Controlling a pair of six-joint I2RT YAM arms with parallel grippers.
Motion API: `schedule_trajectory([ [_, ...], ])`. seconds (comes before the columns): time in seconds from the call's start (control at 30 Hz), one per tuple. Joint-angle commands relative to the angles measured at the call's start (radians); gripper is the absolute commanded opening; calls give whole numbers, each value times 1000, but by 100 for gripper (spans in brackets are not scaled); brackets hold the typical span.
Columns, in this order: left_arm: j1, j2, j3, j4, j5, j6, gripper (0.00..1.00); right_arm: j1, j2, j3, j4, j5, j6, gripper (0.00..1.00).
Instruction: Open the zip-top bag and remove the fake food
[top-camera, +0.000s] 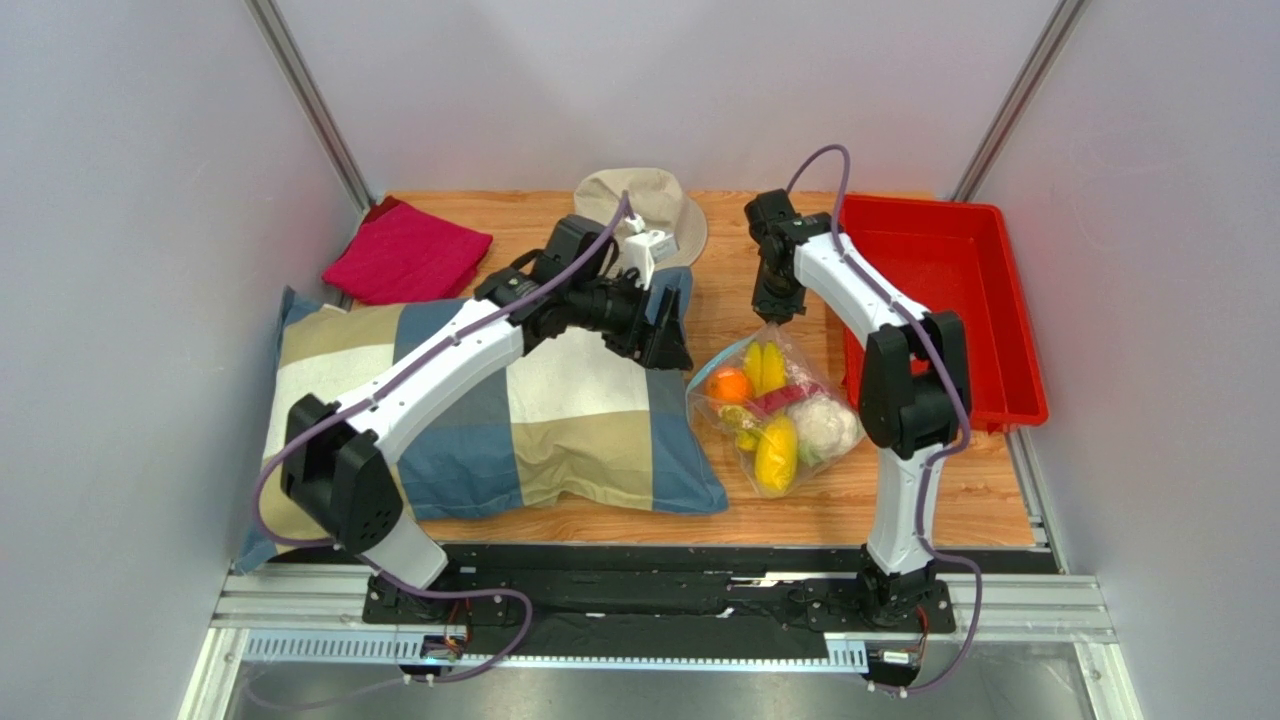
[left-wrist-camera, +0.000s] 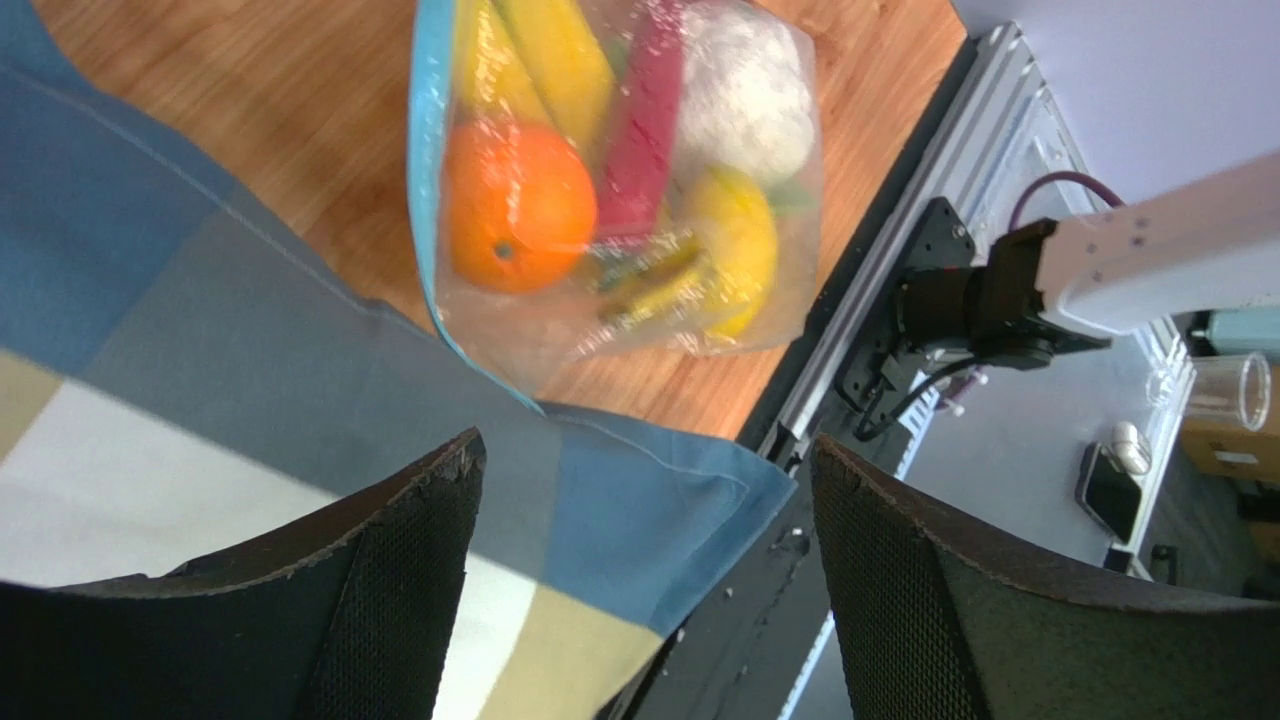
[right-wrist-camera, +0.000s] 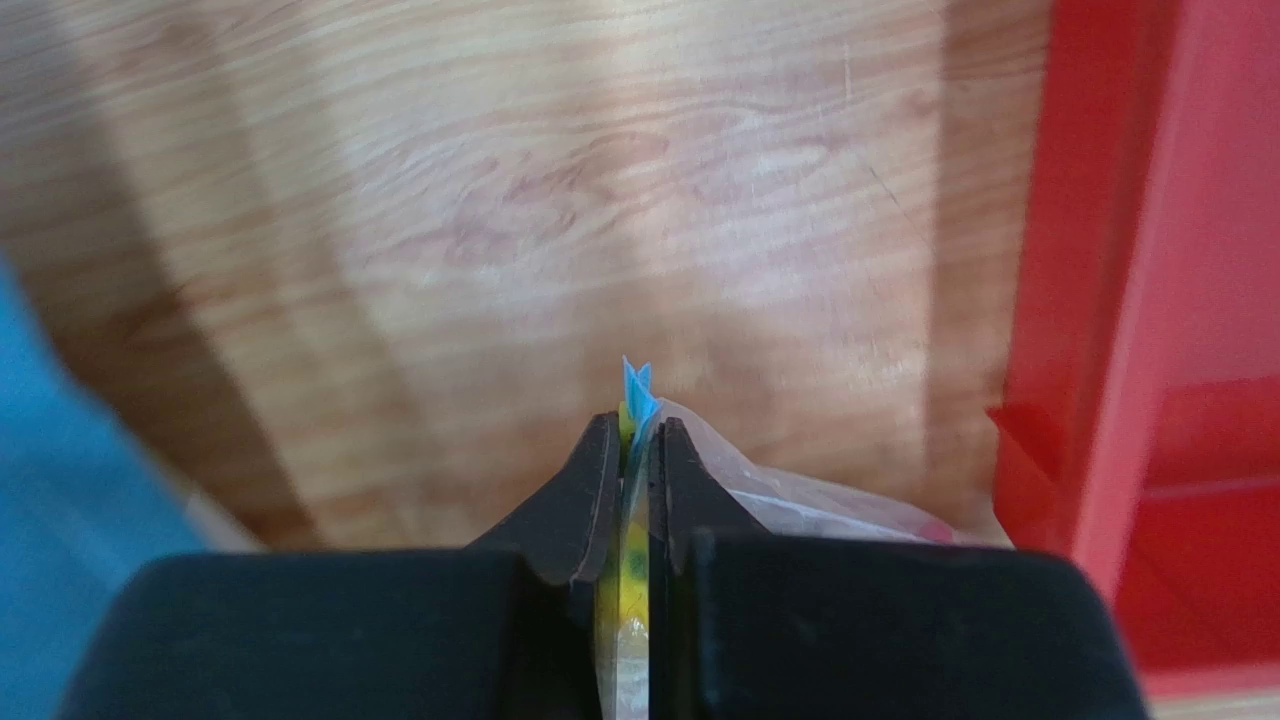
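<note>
The wooden surface (top-camera: 917, 495) holds a big checked pillow (top-camera: 556, 420) on the left and a red bin (top-camera: 992, 300) on the far right. The zip-top bag (top-camera: 796, 393) lies between them, just beside the pillow. The left tool (left-wrist-camera: 646, 450) hangs over the pillow's right edge, spread wide, with nothing in it. The right tool (right-wrist-camera: 634, 443) is pinched tight on the blue zip strip (right-wrist-camera: 637, 387) at the bag's far end. The fake food is in the bag: a banana (top-camera: 765, 365), a cauliflower (top-camera: 824, 425) and an orange (top-camera: 730, 386).

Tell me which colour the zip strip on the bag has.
Light blue; the zip strip shows best in the left wrist view.
</note>
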Motion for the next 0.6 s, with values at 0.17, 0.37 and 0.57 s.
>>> schedule_trajectory([
  [0.17,-35,244,253,58,-47,-59,84,3,-390,-184,52,-190,-101,0],
  [0.37,-35,405,401,110,200,-103,82,0,-561,-314,127,-317,-132,0],
  [0.57,-61,422,329,334,374,-224,80,-3,-621,-351,145,-357,-126,1],
])
